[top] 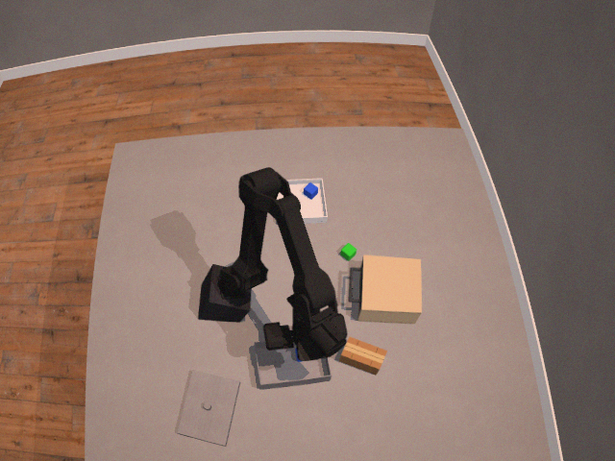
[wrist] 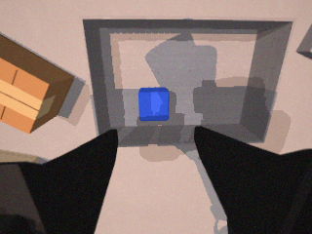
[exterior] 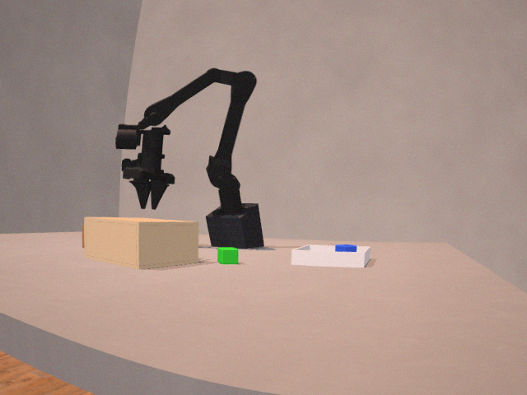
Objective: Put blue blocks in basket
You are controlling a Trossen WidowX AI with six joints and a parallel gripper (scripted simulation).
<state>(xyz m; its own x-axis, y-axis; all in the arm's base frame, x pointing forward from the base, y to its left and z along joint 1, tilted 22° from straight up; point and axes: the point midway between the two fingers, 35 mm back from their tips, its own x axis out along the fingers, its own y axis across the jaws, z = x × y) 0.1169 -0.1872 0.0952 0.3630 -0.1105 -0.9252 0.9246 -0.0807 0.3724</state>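
My gripper [exterior: 148, 206] hangs high above the table, fingers pointing down, partly open and empty. In the wrist view the gripper [wrist: 156, 134] is over the near wall of an open grey box [wrist: 187, 78]. One blue block [wrist: 154, 103] lies on the floor of that box. In the overhead view the arm covers part of the box [top: 290, 369], and only a sliver of the block shows. A second blue block [top: 310, 190] lies in the white basket [top: 310, 201], which stands upright behind the arm's base. The basket also shows in the side view [exterior: 330, 256].
The box's flat grey lid [top: 208, 406] lies on the table to the left of the box. A tan drawer cabinet [top: 390, 287] stands on the right with its drawer [top: 351, 287] slightly out. A green block [top: 348, 251] sits near it. An orange wooden block [top: 362, 354] lies right of the box.
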